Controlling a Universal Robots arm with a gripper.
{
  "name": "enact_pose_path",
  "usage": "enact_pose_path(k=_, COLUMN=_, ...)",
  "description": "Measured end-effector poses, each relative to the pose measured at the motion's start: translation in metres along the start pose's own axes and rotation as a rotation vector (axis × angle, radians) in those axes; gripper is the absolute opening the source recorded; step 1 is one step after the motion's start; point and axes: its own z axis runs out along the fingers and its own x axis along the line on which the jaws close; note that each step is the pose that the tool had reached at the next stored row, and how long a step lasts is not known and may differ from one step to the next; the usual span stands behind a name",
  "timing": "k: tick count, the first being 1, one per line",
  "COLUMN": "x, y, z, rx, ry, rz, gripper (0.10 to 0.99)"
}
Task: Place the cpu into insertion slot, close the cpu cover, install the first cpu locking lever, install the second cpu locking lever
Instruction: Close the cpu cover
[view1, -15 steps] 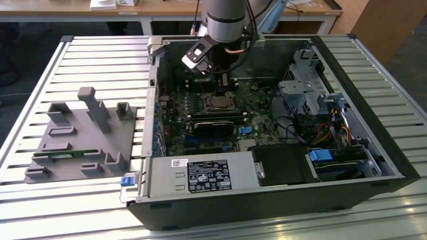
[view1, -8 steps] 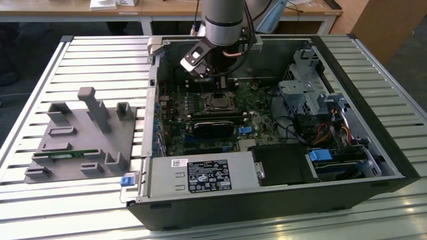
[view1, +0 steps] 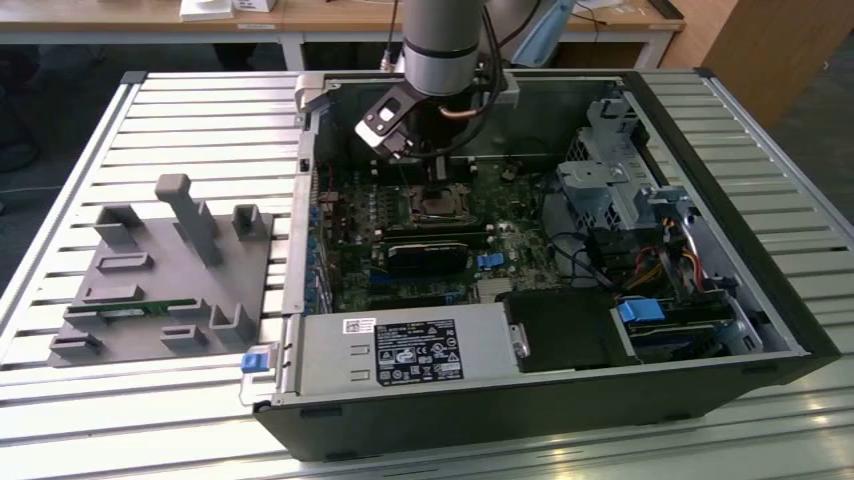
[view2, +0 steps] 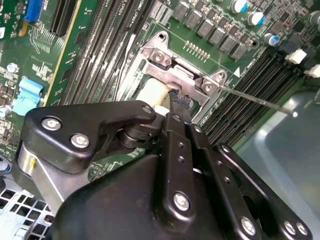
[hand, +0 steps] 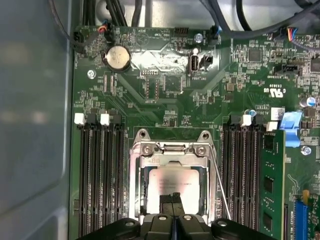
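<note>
Robotics lab or test workshop, by the look of it. The work table was built of long metal slats. On it lay an open desktop computer case, its green circuit board exposed, with rows of memory slots and a coin battery. A grey robot arm hung into the case, its black gripper just over the board. Beside the case sat a grey moulded parts fixture with upright holders. Wooden desks stood behind the table.
</note>
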Motion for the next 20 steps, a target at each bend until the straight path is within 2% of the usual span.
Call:
enact_pose_path(k=7, x=0.0001, y=-0.0035, z=0.0047, rx=0.000, ry=-0.0001, rz=0.000, gripper=0.118)
enact_pose_path(k=14, x=0.0001, y=-0.0040, z=0.0087, rx=0.001, ry=-0.0002, rz=0.000, gripper=0.118)
enact_pose_path(k=18, x=0.0001, y=-0.0040, z=0.0086, rx=0.000, ry=-0.0001, rz=0.000, gripper=0.118)
enact_pose_path(k=20, x=0.0001, y=-0.0040, z=0.0058, rx=0.000, ry=0.0005, rz=0.000, gripper=0.118)
